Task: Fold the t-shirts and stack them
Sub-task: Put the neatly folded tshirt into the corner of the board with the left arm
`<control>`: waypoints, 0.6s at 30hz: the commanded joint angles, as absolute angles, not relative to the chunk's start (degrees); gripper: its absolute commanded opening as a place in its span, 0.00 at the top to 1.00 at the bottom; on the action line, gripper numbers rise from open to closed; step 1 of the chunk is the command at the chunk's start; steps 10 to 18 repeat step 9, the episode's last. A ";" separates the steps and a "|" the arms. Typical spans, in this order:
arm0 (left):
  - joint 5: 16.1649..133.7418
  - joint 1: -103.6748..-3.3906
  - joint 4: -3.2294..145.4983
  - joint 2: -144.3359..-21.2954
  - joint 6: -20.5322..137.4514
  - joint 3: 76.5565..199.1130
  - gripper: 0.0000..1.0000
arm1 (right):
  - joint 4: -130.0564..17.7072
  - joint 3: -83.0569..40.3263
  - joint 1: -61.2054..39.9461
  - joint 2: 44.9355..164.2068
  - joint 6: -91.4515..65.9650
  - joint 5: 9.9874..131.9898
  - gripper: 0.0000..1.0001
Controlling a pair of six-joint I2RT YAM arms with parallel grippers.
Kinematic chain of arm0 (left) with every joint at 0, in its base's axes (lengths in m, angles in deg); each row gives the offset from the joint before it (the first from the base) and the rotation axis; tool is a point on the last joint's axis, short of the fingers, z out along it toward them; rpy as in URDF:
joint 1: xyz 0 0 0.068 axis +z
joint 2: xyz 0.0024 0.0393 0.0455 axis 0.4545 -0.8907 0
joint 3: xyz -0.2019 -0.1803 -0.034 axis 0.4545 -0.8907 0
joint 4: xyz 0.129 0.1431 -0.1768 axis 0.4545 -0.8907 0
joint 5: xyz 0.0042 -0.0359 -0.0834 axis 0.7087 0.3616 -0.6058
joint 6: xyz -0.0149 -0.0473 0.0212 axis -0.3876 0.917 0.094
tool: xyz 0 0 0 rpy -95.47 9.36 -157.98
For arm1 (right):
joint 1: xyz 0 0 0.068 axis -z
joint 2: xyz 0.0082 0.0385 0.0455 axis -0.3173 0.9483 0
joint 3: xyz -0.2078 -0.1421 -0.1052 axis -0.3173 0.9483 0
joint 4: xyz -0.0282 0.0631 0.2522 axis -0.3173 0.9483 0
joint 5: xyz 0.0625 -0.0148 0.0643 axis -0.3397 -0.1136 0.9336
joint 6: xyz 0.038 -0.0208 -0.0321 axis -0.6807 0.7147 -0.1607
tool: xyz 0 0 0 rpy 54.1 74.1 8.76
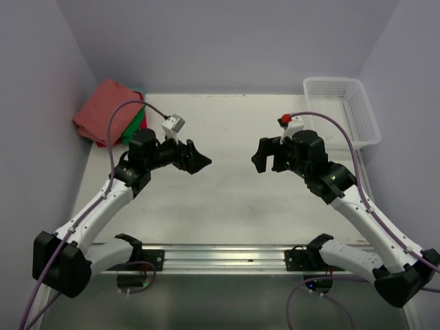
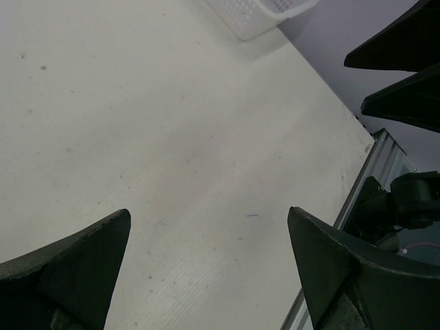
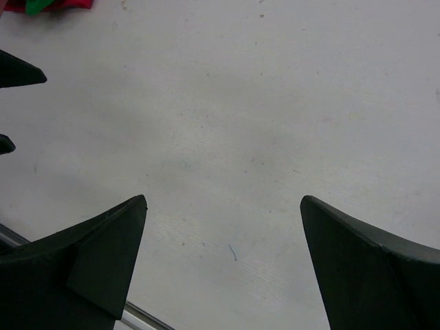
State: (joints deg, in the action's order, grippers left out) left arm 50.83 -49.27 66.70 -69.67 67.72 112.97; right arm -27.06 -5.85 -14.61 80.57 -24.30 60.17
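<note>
Your two arms face each other over the middle of the bare white table [image 1: 227,206], the left gripper [image 1: 201,162] and right gripper [image 1: 258,157] both with fingers spread wide and gripping nothing. The t-shirts [image 1: 110,113] lie piled in the table's ten-o'clock corner, against the wall: a large faded brick-red cloth tee [image 1: 102,108] on top, a bright green tee [image 1: 135,126] showing beneath it, and what may be a red-pink edge alongside. A white plastic mesh basket [image 1: 347,103] sits at two o'clock.
</note>
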 commanded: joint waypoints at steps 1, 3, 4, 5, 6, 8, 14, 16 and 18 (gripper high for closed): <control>52.26 -50.50 69.22 -69.90 65.52 112.33 0.00 | -25.65 -8.22 -14.73 80.53 -22.10 57.72 0.01; 54.29 -52.16 66.66 -69.64 63.76 112.95 0.00 | -26.44 -7.61 -14.73 80.09 -21.66 57.81 0.01; 54.30 -52.34 66.48 -69.64 63.58 113.12 0.00 | -27.06 -7.17 -14.73 79.31 -21.66 58.07 0.01; 54.04 -52.43 66.57 -69.81 63.49 113.13 0.00 | -27.76 -6.47 -14.73 79.04 -21.49 58.42 0.01; 53.69 -52.52 66.74 -70.16 63.49 113.13 0.00 | -28.20 -6.46 -14.81 78.95 -21.31 58.60 0.01; 53.16 -52.52 67.45 -70.69 64.19 112.95 0.00 | -27.42 -7.68 -14.81 79.47 -21.31 57.20 0.01; 53.07 -52.52 67.71 -70.95 64.37 112.95 0.00 | -26.81 -7.96 -14.73 79.56 -21.31 56.59 0.01; 53.07 -52.52 67.71 -70.95 64.37 112.95 0.00 | -26.81 -7.96 -14.73 79.56 -21.31 56.59 0.01; 53.07 -52.52 67.71 -70.95 64.37 112.95 0.00 | -26.81 -7.96 -14.73 79.56 -21.31 56.59 0.01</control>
